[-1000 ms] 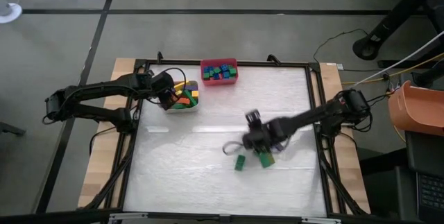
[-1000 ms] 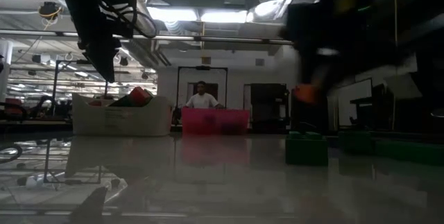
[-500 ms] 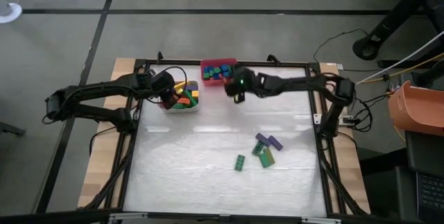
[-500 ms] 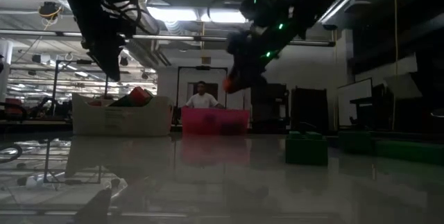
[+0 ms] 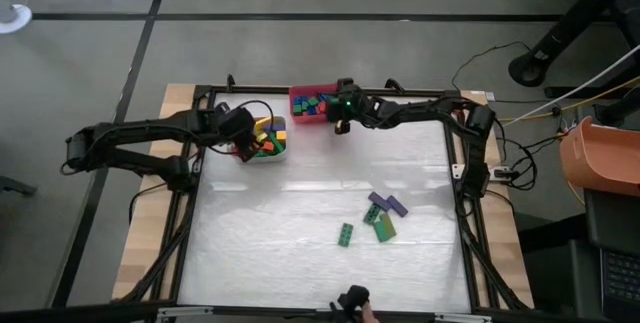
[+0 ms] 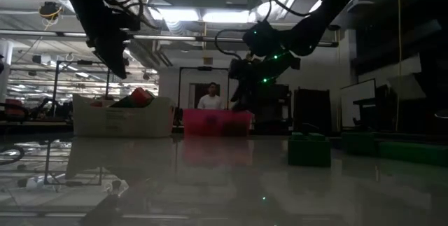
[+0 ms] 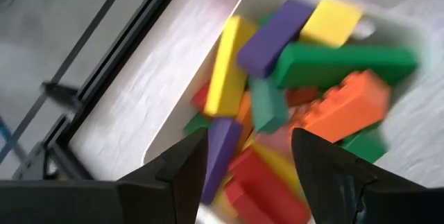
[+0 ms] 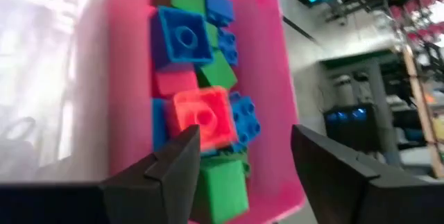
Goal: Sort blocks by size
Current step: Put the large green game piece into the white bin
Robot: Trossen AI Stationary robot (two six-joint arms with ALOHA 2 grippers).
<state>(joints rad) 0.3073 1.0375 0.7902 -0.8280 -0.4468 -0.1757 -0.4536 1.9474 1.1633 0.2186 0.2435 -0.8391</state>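
Most of the sorting looks done: short blocks fill the red bin, long ones the white bin. The right claw hangs released over the red bin, the left claw released above the white. A few long blocks remain mid-worktop.

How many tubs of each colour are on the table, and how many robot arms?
Red bin: 1
White bin: 1
Arms: 2, the left arm and the right arm
Total: 4
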